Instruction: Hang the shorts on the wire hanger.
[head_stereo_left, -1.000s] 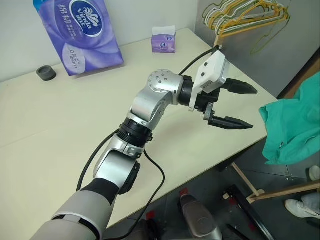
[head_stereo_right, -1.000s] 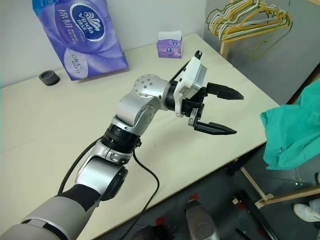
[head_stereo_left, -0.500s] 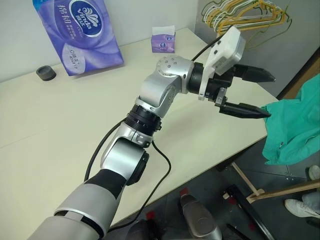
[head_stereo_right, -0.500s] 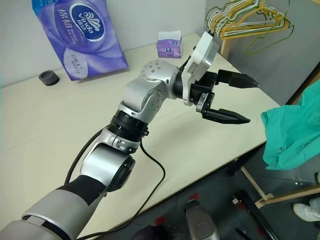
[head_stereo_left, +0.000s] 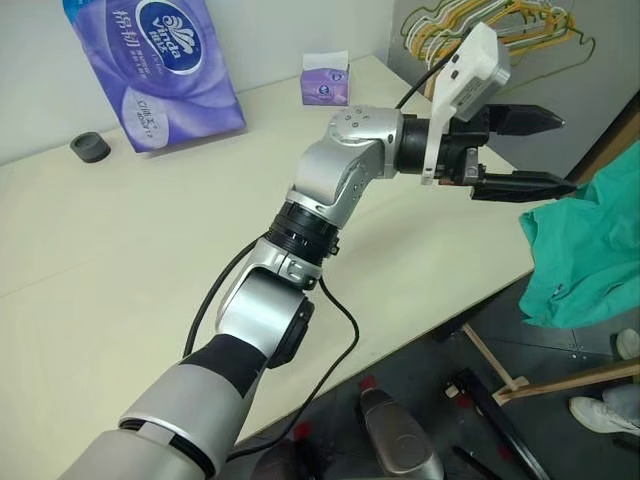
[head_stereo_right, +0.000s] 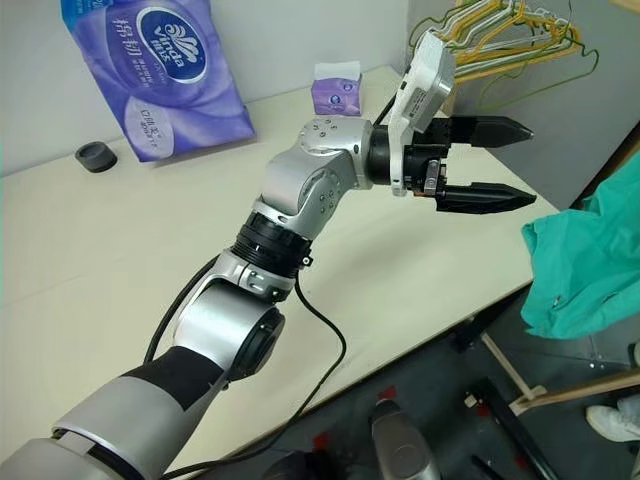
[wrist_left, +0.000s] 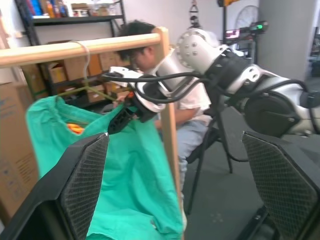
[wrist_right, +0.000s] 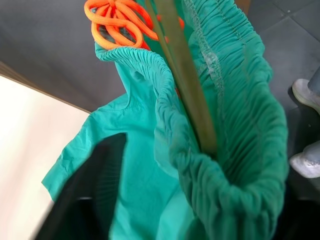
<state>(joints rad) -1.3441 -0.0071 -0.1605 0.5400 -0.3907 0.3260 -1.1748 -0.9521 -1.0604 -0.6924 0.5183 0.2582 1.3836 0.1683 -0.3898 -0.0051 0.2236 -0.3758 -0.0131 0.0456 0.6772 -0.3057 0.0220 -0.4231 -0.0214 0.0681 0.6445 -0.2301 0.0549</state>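
Shorts (wrist_right: 220, 125): thin matt teal cloth, waistband tightly gathered and ribbed; orange cord (wrist_right: 117, 22) is braided and matt. Hanger (wrist_right: 187, 85): smooth olive wire with a dull sheen. Table (head_stereo_left: 120, 250): smooth matt cream top. Left gripper (head_stereo_left: 535, 152): matt black fingers, pads (wrist_left: 90, 185) cross-hatched and rough. Rail (wrist_left: 75, 49): bare pale wood. Tissue pack (head_stereo_left: 170, 65): glossy purple plastic film.
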